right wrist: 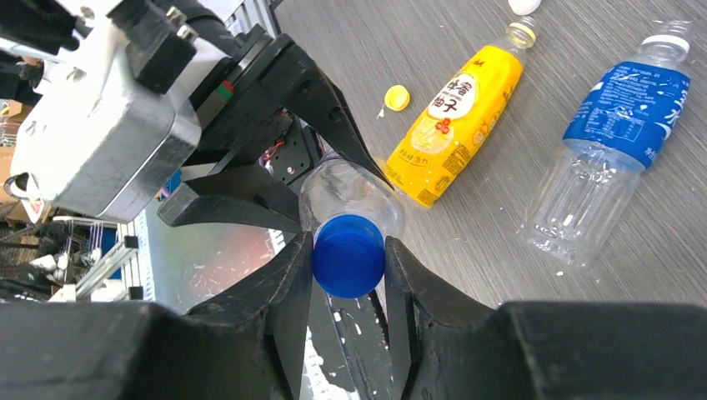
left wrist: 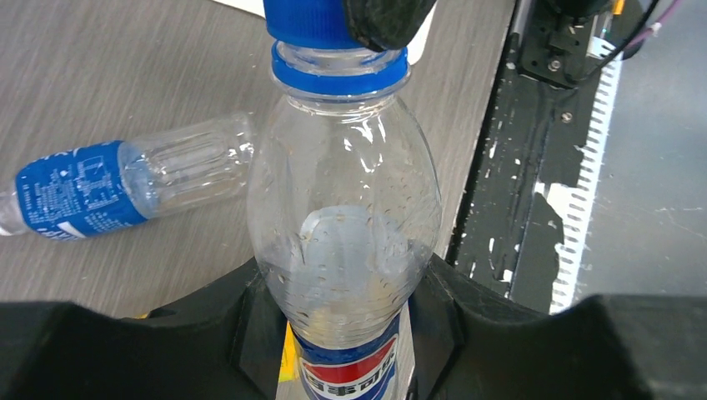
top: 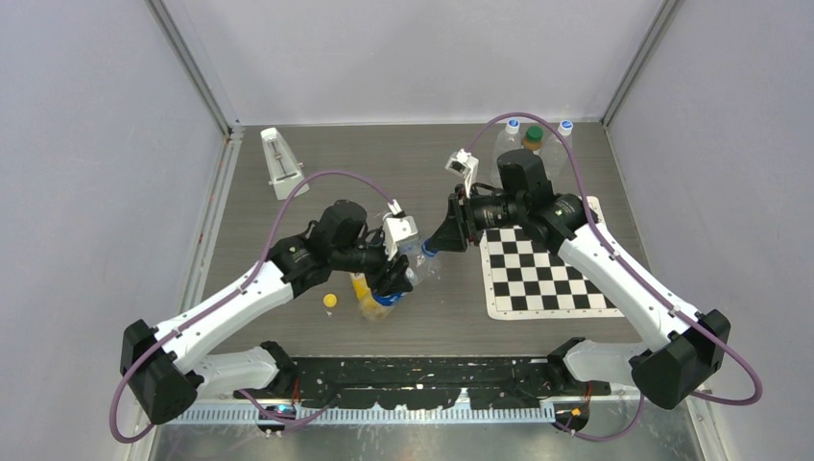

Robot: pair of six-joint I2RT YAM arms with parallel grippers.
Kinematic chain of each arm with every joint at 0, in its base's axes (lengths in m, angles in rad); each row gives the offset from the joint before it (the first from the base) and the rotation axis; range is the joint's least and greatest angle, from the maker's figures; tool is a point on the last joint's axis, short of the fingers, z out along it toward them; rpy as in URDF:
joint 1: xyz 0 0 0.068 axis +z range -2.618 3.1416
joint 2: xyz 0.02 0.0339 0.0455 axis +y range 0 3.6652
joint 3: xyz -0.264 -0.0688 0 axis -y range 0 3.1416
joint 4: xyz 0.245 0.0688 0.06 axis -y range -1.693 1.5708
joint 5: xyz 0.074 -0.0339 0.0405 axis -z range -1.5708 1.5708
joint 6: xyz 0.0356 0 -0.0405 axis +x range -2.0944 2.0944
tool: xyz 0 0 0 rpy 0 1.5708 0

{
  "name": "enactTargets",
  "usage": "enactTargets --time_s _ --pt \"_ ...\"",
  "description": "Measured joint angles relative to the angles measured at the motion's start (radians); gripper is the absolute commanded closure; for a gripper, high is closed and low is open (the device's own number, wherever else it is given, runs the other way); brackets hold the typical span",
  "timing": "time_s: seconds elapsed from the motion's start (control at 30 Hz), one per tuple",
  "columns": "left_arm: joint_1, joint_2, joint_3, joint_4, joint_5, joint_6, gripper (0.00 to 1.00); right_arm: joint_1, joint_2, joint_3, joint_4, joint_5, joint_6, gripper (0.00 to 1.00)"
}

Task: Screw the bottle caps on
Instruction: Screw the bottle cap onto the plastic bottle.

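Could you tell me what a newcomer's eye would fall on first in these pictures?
The eye goes first to mid-table, where the left gripper holds a clear bottle in its jaws and the right gripper pinches a blue cap at its neck. Next come the yellow bottle lying near a loose yellow cap, and the checkerboard to the right.

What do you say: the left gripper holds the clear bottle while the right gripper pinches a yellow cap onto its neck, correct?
Wrong colour: the right wrist view shows the right gripper pinching a blue cap onto the neck; the yellow cap lies loose beside the yellow bottle. The left gripper does hold the clear bottle.
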Motion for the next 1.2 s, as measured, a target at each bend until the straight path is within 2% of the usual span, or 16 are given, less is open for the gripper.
enactTargets --time_s 0.27,0.5,0.77,0.97,1.2 --pt "-0.008 -0.027 -0.052 0.090 -0.110 -0.011 1.00 0.001 0.029 0.027 -0.002 0.070 0.063 1.00" --pt "-0.024 -0.043 -0.112 0.224 -0.196 -0.030 1.00 0.001 0.029 0.027 0.040 0.160 0.185 1.00" --pt "-0.071 -0.043 -0.115 0.288 -0.333 -0.013 1.00 0.003 0.029 0.066 0.024 0.251 0.303 1.00" --pt "-0.115 -0.028 -0.097 0.300 -0.443 0.041 1.00 0.009 0.035 0.108 -0.028 0.302 0.338 1.00" --pt "-0.127 0.024 -0.029 0.267 -0.506 0.082 1.00 0.009 0.054 0.173 -0.101 0.369 0.315 1.00"
